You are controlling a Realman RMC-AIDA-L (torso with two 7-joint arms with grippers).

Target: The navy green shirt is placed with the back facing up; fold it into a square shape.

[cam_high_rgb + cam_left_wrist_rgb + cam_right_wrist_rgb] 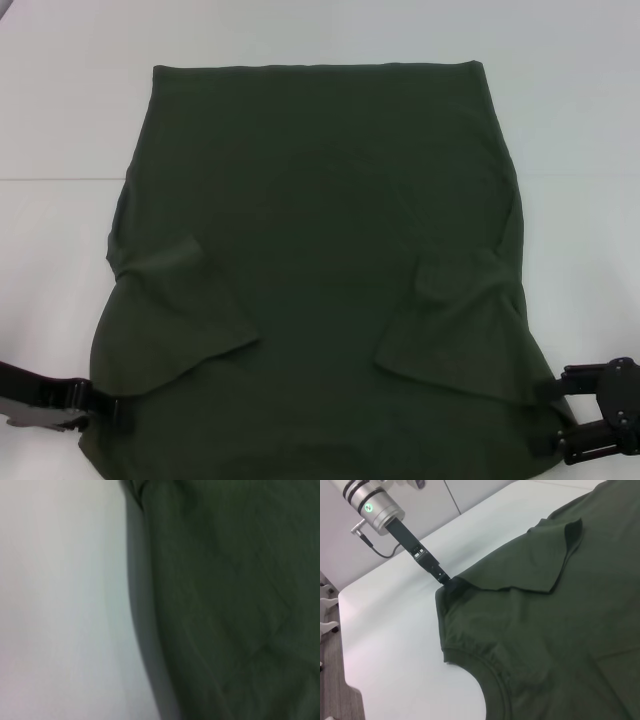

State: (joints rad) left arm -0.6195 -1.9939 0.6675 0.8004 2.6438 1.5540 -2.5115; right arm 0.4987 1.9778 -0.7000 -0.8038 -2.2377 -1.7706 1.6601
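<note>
The navy green shirt (320, 250) lies flat on the white table (60, 120), plain side up, spread from the far middle of the table to the near edge. Both short sleeves are folded inward onto the body, one on the left (185, 320) and one on the right (470, 330), and the hem runs straight across the far side. The neckline (492, 675) sits at the near edge, seen in my right wrist view. My left gripper (118, 410) is at the near left corner of the shirt, its fingers closing on the cloth at the shoulder edge. My right gripper (556, 420) is at the near right corner, its dark fingers open above the shoulder edge
</note>
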